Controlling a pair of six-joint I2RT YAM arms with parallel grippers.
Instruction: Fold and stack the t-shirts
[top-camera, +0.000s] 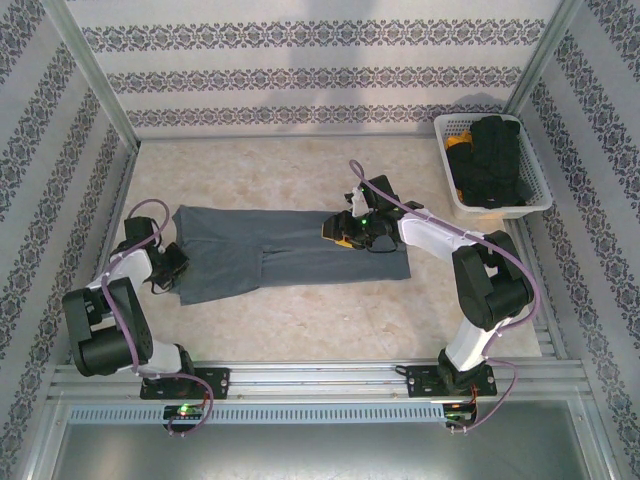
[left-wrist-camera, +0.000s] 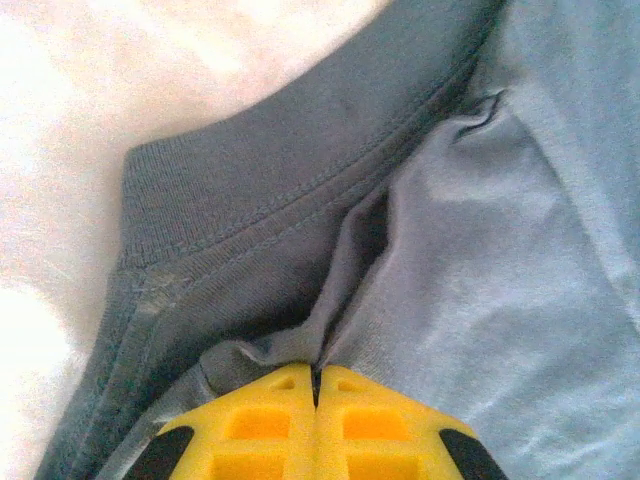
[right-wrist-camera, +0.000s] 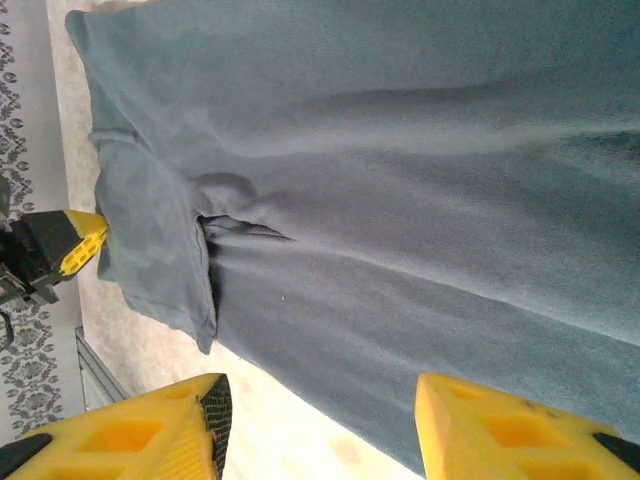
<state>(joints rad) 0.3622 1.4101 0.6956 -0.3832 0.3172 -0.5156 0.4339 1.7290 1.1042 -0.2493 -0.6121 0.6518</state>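
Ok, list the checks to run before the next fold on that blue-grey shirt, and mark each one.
1. Left jaws gripping the t-shirt: ok, shut on a pinch of cloth beside the collar.
2. Right jaws free to grasp: ok, open over the shirt and holding nothing.
3. Cloth lying smooth: not ok, there are wrinkles beside a folded-over flap.
4. Room to fold toward the arms: ok, the table is bare there.
5. Basket apart from the shirt: ok.
6. How many layers the left jaws hold: cannot tell.
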